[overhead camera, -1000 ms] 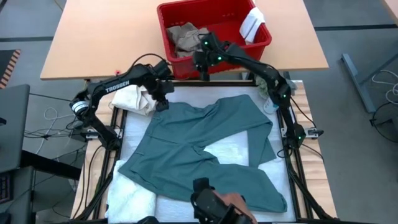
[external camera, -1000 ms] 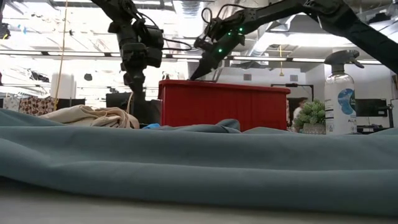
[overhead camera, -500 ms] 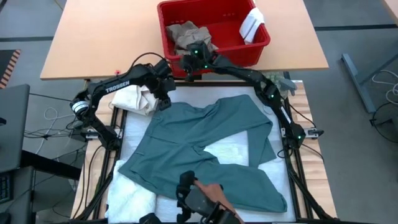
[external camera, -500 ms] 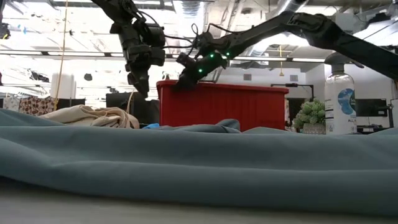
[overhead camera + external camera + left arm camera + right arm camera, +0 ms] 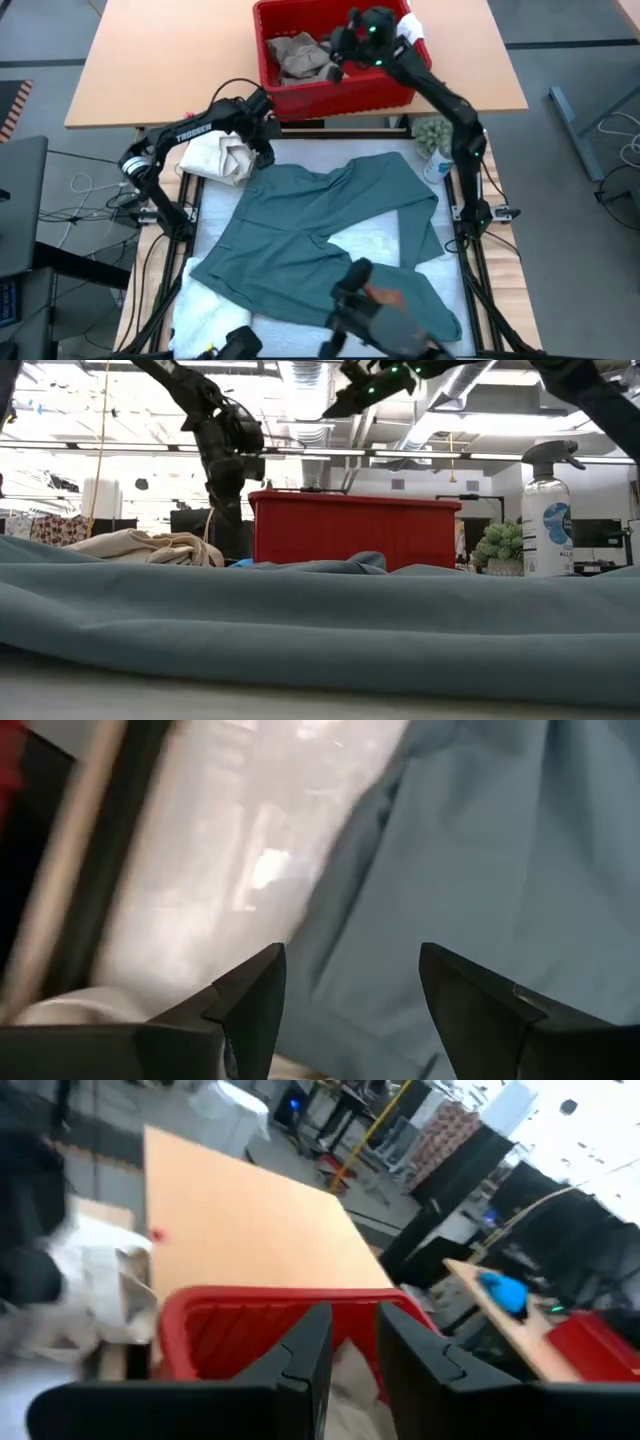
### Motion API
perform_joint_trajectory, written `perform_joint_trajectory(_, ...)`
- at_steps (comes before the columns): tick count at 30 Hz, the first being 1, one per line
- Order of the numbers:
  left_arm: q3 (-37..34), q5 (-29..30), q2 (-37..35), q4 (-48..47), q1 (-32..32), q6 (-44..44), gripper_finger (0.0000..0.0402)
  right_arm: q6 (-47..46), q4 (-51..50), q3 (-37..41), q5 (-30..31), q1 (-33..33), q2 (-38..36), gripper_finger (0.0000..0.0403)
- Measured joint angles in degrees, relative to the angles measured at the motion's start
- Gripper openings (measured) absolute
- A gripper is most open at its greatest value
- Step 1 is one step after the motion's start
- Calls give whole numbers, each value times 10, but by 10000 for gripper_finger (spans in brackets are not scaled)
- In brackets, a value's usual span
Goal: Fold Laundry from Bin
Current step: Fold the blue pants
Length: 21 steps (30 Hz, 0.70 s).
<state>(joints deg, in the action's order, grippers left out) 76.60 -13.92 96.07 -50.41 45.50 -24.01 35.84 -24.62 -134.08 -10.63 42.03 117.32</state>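
A large teal-green garment (image 5: 330,240) lies spread across the white padded work surface (image 5: 385,243) nearest the robot's base, with a white textured towel (image 5: 205,315) showing from under its near left edge. A blurred hand (image 5: 385,305) reaches in over the garment's near edge.

At the far left corner of the garment, the left gripper (image 5: 265,152) hangs just above the cloth, its two dark fingers (image 5: 250,1005) spread apart with nothing between them; the left wrist view shows the teal fabric's edge directly below. Just beside it lies a cream bundled canvas cloth (image 5: 215,155).

Farther back, on the tan wooden table (image 5: 160,60), stands the rectangular red plastic basket (image 5: 400,85). Crumpled tan khaki trousers (image 5: 300,55) lie in its left half and a small white cloth (image 5: 408,35) drapes at its far right corner. The right gripper (image 5: 335,50) hovers above the basket's middle, beside the trousers, its fingers (image 5: 305,1355) close together with a narrow gap, holding nothing.
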Motion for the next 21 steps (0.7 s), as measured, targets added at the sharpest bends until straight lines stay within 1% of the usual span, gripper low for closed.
perform_joint_trajectory(2, 0, -18, 18, -1, 5, 4, 219, -18, -30, 3, -24, 10, -13, 107)
perform_joint_trajectory(4, 0, -20, 40, 5, 4, 2, 219, -27, -63, 5, -28, 14, -24, 107)
perform_joint_trajectory(8, 0, -11, 81, -4, -4, -36, 219, -18, -131, 2, -30, 20, -54, 107)
perform_joint_trajectory(11, 0, 6, 105, -7, -7, -65, 219, -9, -176, 2, -30, 20, -62, 107)
perform_joint_trajectory(13, 0, 5, 120, -7, -2, -70, 219, -9, -201, 4, -30, 20, -62, 107)
perform_joint_trajectory(15, 0, 0, 130, -6, 8, -70, 219, -8, -219, 4, -30, 17, -63, 107)
perform_joint_trajectory(21, 0, 17, 138, 5, 33, -69, 219, 4, -287, 3, -32, 12, -66, 107)
